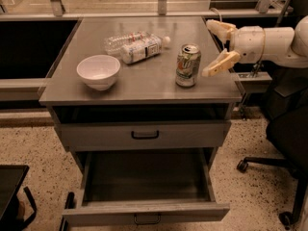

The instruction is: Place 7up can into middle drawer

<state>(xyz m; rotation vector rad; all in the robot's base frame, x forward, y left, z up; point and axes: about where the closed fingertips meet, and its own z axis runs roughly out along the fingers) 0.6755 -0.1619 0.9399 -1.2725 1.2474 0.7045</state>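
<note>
The 7up can (187, 65) stands upright on the grey cabinet top (144, 83), right of centre. My gripper (213, 48) comes in from the right and sits just right of the can, at can height. Its cream fingers (220, 64) are spread apart and hold nothing. The middle drawer (147, 196) is pulled out below the cabinet and its inside is bare. Its small black loop handle (147, 219) shows on the front. The upper handled drawer front (144, 135) is closed.
A white bowl (98, 71) sits on the left of the top. Two clear plastic bottles (134, 45) lie on their sides behind the can. A black office chair (284, 138) stands at the right. Another dark object (12, 191) is at the lower left.
</note>
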